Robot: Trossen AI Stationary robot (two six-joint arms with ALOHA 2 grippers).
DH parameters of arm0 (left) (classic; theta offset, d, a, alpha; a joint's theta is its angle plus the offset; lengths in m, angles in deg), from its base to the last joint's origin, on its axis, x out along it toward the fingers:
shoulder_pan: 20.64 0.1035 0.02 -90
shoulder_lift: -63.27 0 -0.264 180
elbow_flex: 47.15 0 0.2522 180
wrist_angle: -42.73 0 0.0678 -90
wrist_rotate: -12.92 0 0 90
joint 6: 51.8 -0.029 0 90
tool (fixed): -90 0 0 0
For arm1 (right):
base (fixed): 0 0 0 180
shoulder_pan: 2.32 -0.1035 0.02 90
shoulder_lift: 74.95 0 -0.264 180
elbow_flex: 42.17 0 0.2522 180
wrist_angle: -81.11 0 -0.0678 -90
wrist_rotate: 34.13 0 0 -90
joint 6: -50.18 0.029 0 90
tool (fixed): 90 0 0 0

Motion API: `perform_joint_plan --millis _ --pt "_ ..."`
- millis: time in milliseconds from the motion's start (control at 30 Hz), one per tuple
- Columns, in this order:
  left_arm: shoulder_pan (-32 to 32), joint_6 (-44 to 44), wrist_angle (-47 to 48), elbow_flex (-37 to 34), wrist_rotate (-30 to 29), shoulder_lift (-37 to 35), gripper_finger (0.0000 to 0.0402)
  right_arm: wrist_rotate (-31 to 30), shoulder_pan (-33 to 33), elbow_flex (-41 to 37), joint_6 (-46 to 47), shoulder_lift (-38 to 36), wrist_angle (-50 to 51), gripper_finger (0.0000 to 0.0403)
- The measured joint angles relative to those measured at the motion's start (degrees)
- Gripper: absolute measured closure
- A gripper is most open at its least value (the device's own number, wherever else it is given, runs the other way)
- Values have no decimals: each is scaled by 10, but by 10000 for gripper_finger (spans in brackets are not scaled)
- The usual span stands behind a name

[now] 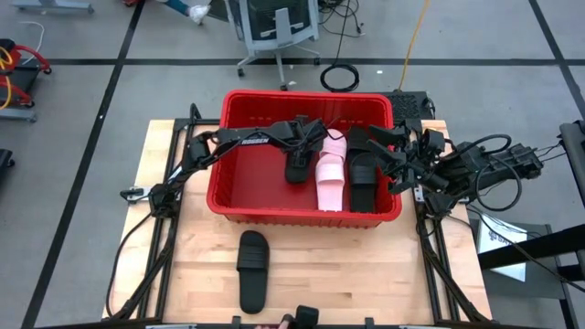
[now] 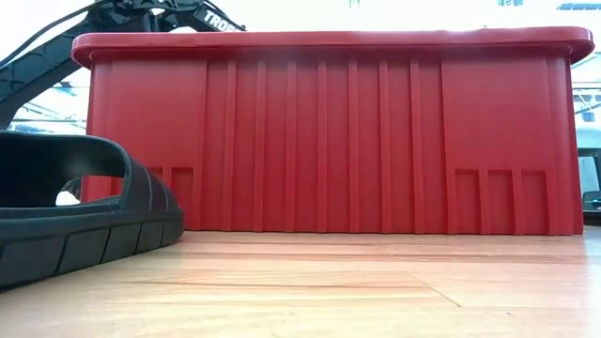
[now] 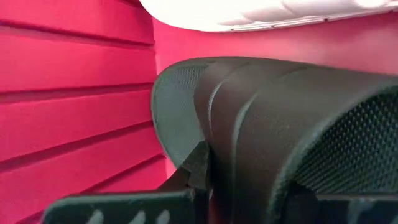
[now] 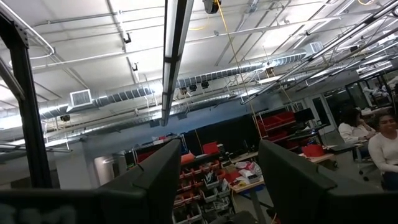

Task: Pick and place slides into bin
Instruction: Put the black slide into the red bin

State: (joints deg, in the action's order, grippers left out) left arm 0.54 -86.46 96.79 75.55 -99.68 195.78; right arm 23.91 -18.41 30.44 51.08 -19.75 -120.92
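Observation:
The red bin (image 1: 216, 196) stands at the table's far middle; the low view shows its near wall (image 2: 329, 141). Inside it lie two pale pink slides (image 1: 331, 174) and two black slides (image 1: 363, 169). My left gripper (image 1: 298, 146) reaches into the bin from the left and is shut on another black slide (image 1: 298, 170), whose strap (image 3: 280, 124) fills the left wrist view under a pink slide's sole (image 3: 249, 15). A black slide (image 1: 252, 268) rests sole down on the wooden table in front of the bin. My right gripper (image 4: 217, 180) is raised at the bin's right end, open, with nothing between its fingers. My left gripper holds the black slide by its wide strap (image 3: 205, 155). The fingers (image 3: 124, 208) come slanting down from the table's left side. The strap itself hides where they meet it. I cannot tell whether the slide's sole rests on the bin's floor.
Bare wood lies left and right of the slide on the table. At the near edge a small dark object (image 1: 304, 315) shows. The right arm (image 1: 475, 164) and its cables crowd the bin's right end. People sit far off in the room (image 4: 379, 149).

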Motion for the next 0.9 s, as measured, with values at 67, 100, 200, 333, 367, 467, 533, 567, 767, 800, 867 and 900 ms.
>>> perform_joint_plan --millis 67,100,200,333,367,467,533,567,767,800,867,900 --pt "-2 11 8 0 1 0 350 0 0 0 0 0 0 197" --pt "-4 15 12 0 4 0 340 0 0 0 0 0 0 197" --pt "-7 28 25 0 16 0 305 1 0 0 0 0 0 197" --pt "-11 62 33 0 16 0 254 1 0 0 -1 0 1 197" --pt "-11 72 34 0 16 0 242 2 0 0 0 0 1 197" --pt "-11 98 35 0 18 0 215 2 0 0 -1 0 6 197" --pt "-11 108 38 0 18 0 202 2 0 0 0 0 8 197" --pt "-11 112 40 0 18 0 197 2 0 0 0 0 9 197" --pt "-11 122 50 0 22 -1 182 2 0 0 0 0 9 197" --pt "-11 123 51 0 25 -2 181 2 0 0 0 0 9 197" --pt "-12 128 52 0 32 -6 181 3 0 0 0 0 9 197" --pt "-12 129 51 0 34 -10 181 3 0 0 0 0 9 197"
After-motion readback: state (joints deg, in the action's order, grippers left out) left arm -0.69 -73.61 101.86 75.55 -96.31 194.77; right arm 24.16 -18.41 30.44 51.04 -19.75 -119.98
